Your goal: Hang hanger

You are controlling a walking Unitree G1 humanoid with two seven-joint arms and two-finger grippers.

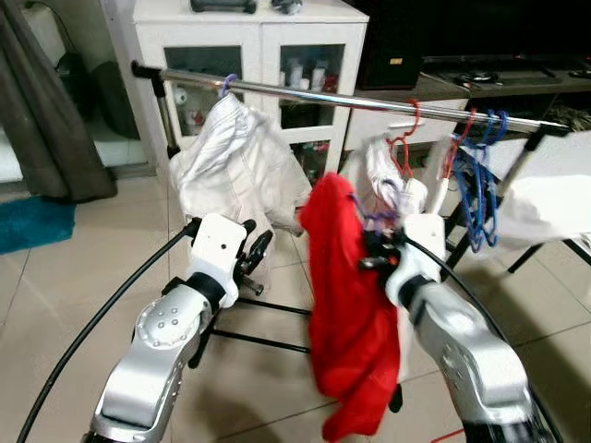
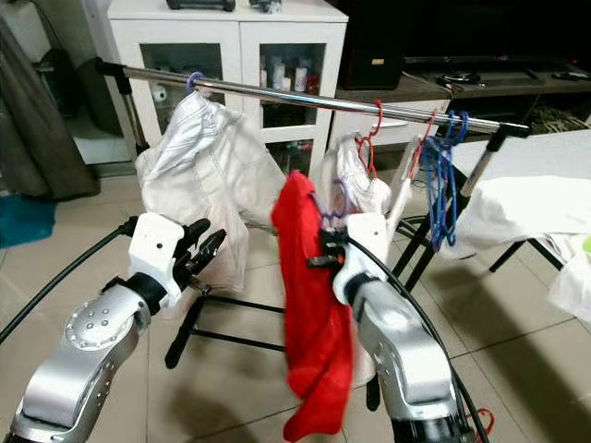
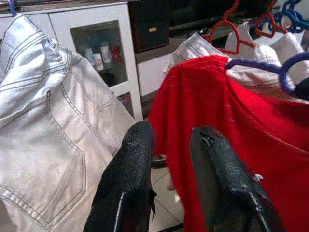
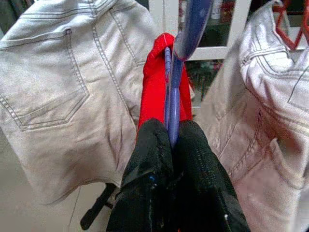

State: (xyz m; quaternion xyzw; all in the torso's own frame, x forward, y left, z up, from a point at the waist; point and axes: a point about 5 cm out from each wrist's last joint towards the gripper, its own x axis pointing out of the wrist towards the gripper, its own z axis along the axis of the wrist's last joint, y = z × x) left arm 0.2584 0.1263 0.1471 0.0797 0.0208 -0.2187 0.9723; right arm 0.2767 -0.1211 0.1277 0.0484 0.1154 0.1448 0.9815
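I have the right gripper (image 4: 170, 140) pressed tight on the neck of the purple plastic hanger (image 4: 172, 92), its fingers pinching the thin bar so the red cotton garment (image 1: 351, 305) draped on it hangs straight down and clear of the arm. I hold it below the shiny metal rail of the drying rack (image 1: 351, 95), in front of the gap between the pale grey denim trousers on a purple hook (image 1: 235, 161) and the second pale garment on a red plastic hanger (image 1: 404, 138); that gap looks to me like the open stretch of rail for the hook. Blue plastic hangers (image 1: 476, 185) crowd the far right end. The left gripper (image 3: 169, 145) waits just beside the red cloth, fingers spread and holding nothing, ready to steady the fabric if it swings. The hook is not yet over the rail.
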